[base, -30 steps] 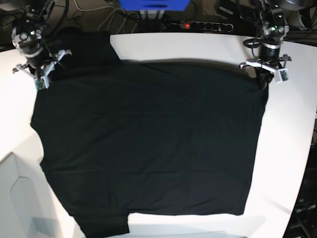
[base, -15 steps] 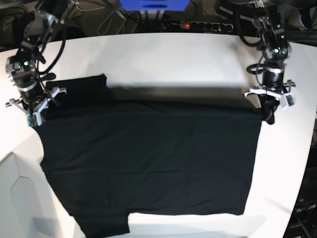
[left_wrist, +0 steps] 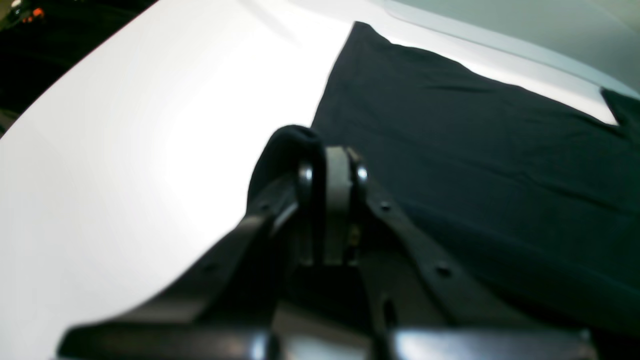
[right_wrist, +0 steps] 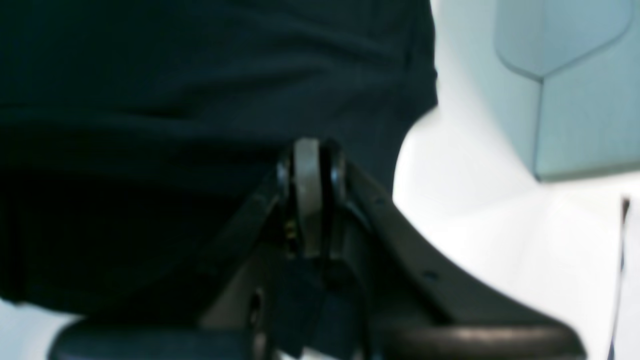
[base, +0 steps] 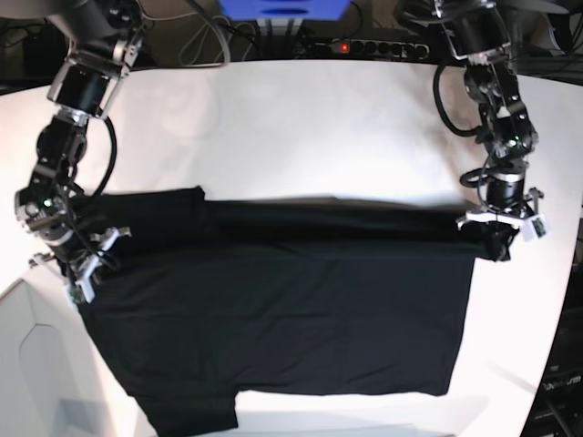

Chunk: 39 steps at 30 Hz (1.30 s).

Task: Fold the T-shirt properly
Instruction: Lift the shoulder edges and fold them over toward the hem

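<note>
White table (base: pixel 319 118) carries the T-shirt (base: pixel 282 309), its corners pinched by left gripper (base: pixel 499 241) and right gripper (base: pixel 80 280).

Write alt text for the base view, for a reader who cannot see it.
A black T-shirt lies on a white table, its far edge lifted and folding toward the camera, pinched at each corner by a robot hand: the left hand at the picture's right, the right hand at its left.

A white table (base: pixel 319 118) is seen under bright light; behind it a power strip (base: pixel 364 45) and cables (base: pixel 205 36) are placed.
</note>
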### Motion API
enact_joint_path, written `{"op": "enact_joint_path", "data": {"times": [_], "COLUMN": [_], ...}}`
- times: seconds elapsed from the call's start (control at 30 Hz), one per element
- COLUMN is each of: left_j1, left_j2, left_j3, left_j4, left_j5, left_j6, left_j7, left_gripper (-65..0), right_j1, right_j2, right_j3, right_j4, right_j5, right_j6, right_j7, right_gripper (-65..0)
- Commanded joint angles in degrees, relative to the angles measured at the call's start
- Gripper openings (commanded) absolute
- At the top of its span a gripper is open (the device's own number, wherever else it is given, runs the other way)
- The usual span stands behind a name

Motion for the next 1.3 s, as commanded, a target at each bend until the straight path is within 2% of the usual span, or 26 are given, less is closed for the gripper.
{"op": "enact_joint_path", "data": {"times": [0.0, 0.1, 0.33, 0.5, 0.63, 0.8, 1.07, 1.27], "left_j1": [-1.92, -4.29, -8.78, -10.01, -11.06, -11.24, -11.15, -11.24], "left_j2": [-0.85, -0.85, -0.85, -0.85, -0.50, -0.32, -0.76, -0.76], "left_j3": [-0.15, 1.61, 2.05, 2.05, 2.05, 2.14, 6.27, 6.18], "left_j4": [0.16, -2.13, -6.26, -7.49, -8.28, -8.72, -8.72, -8.72], "left_j5": [-0.25, -0.25, -0.25, -0.08, 3.62, 4.94, 5.02, 5.02], "left_j6": [0.12, 0.12, 0.12, 0.12, 0.04, -0.05, 0.04, 0.04], "left_j7": [-1.78, -1.78, -1.78, -1.78, -1.78, -1.78, -1.87, -1.87], "left_gripper": [-62.3, -62.3, -62.3, -62.3, -62.3, -62.3, -62.2, -62.1], "right_j1": [2.50, 5.85, 10.06, 12.35, 13.32, 13.85, 15.43, 15.87], "right_j2": [1.17, 1.52, 2.49, 3.20, 3.20, 3.20, 3.81, 3.81], "right_j3": [0.17, -1.59, -3.17, -5.01, -5.01, -5.10, -5.10, -5.10], "right_j4": [-0.53, -5.45, -15.03, -19.69, -21.54, -21.54, -23.12, -23.03], "right_j5": [0.42, 0.42, 0.42, 0.42, 0.42, 0.42, 0.42, 0.42], "right_j6": [0.49, 0.49, 0.49, 0.49, 0.49, 0.49, 0.49, 0.49], "right_j7": [1.14, 1.49, 8.61, 11.52, 13.45, 13.71, 13.80, 13.89], "right_gripper": [-65.0, -65.0, -65.0, -65.0, -65.0, -65.0, -65.0, -65.0]}}
